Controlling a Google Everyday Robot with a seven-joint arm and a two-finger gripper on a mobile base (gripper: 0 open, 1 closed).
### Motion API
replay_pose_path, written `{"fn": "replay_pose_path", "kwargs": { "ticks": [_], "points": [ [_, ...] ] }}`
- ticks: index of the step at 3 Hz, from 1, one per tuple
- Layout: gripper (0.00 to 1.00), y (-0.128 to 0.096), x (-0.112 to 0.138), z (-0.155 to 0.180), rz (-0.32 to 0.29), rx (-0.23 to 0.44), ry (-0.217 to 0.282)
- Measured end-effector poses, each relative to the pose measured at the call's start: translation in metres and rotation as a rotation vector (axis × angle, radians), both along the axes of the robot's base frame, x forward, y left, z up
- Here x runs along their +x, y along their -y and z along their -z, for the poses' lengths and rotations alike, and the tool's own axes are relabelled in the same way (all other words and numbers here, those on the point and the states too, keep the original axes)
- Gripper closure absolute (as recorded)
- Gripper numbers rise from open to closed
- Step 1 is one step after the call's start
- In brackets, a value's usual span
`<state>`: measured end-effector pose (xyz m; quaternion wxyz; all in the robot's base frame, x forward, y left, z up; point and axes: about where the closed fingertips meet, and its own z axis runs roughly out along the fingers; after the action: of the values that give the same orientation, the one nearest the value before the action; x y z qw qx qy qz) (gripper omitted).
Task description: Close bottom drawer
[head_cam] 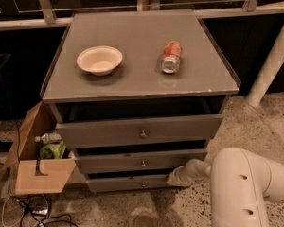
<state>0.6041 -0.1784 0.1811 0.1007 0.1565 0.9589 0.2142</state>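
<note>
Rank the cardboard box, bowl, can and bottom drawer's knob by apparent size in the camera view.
1. cardboard box
2. bowl
3. can
4. knob of the bottom drawer
The pincer sits by that drawer's right end, outside the ranking.
</note>
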Motion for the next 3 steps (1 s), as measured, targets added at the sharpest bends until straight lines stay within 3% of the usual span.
{"fn": "replay_pose_path", "kwargs": {
  "ticks": [1, 2, 3],
  "points": [
    [1.00, 0.001, -0.003, 0.000, -0.003, 0.008, -0.010],
    [1.00, 0.032, -0.040, 0.001, 0.016, -0.003, -0.086],
    [1.00, 0.077, -0.077, -0.004, 0.071, -0.041, -0.151]
  ]
}}
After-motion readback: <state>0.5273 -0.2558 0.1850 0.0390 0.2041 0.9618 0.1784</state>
